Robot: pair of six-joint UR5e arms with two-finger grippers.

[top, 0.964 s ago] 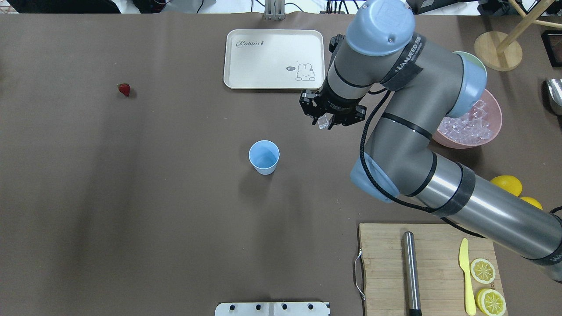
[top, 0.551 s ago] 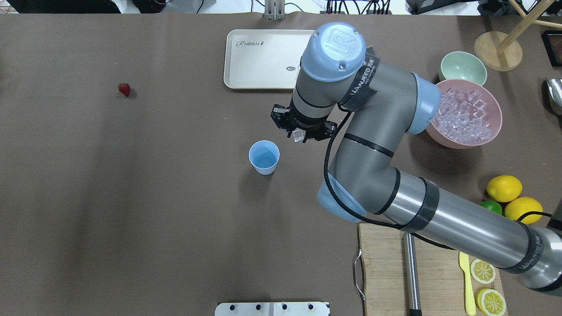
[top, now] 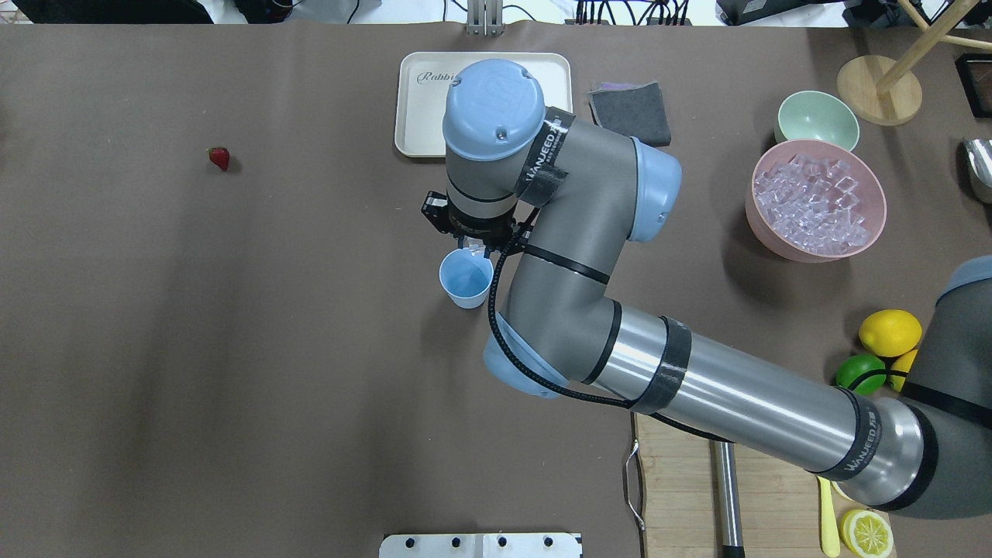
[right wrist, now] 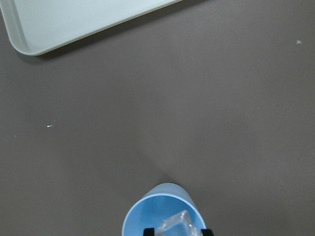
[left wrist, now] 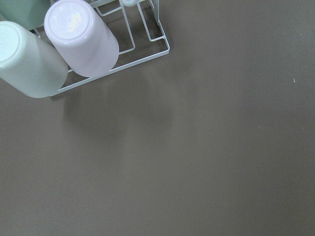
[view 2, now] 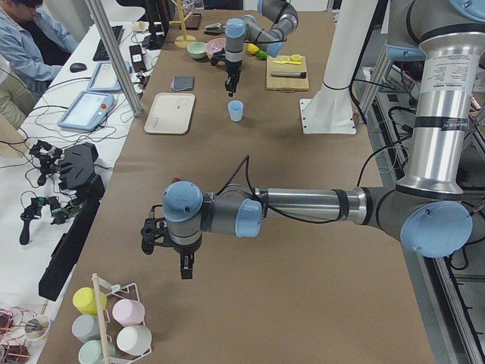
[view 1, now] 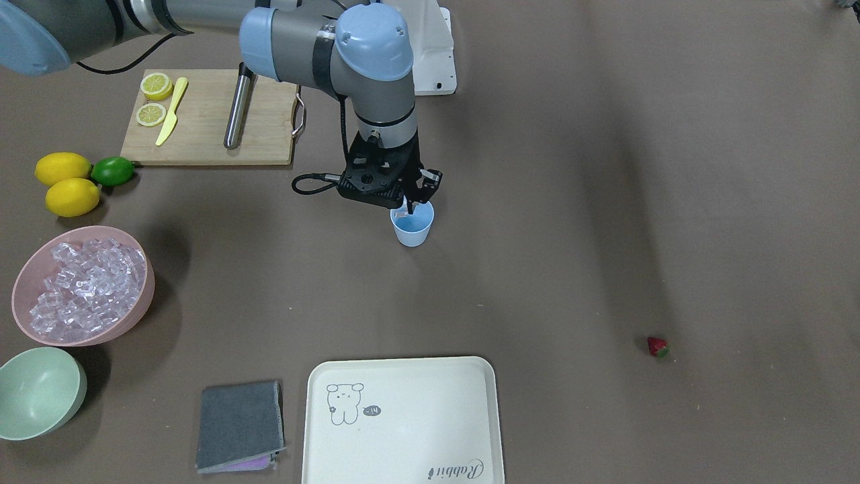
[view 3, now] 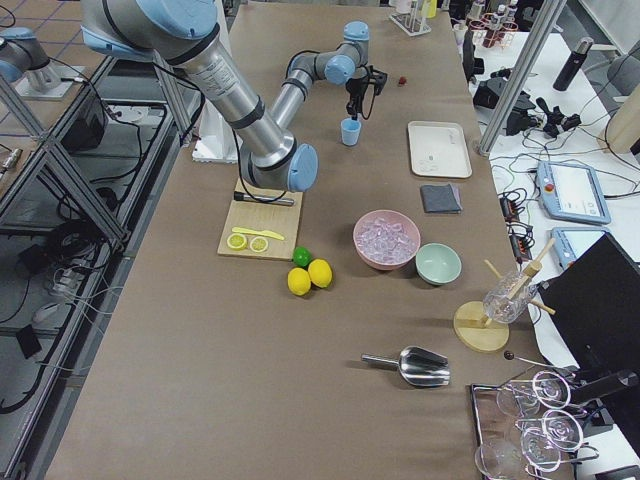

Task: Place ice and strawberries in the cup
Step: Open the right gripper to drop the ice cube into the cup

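Observation:
The light blue cup (top: 465,282) stands upright mid-table; it also shows in the front view (view 1: 412,230). My right gripper (top: 473,249) hangs over the cup's far rim, shut on a clear ice cube (right wrist: 176,224), which sits over the cup's mouth (right wrist: 147,216) in the right wrist view. More ice (top: 812,203) is heaped in the pink bowl (top: 775,246) at the right. The strawberry (top: 219,158) lies alone at the far left. My left gripper (view 2: 184,267) shows only in the exterior left view, above bare table; I cannot tell whether it is open or shut.
A cream tray (top: 418,108), a grey cloth (top: 629,112) and a pale green bowl (top: 817,120) lie at the back. Lemons (top: 890,332) and a cutting board (top: 674,480) are at the right front. A mug rack (left wrist: 78,44) is near the left wrist.
My right arm has swung left with the ice cube, from beside the tray to over the cup's rim. The cup and the strawberry have not moved.

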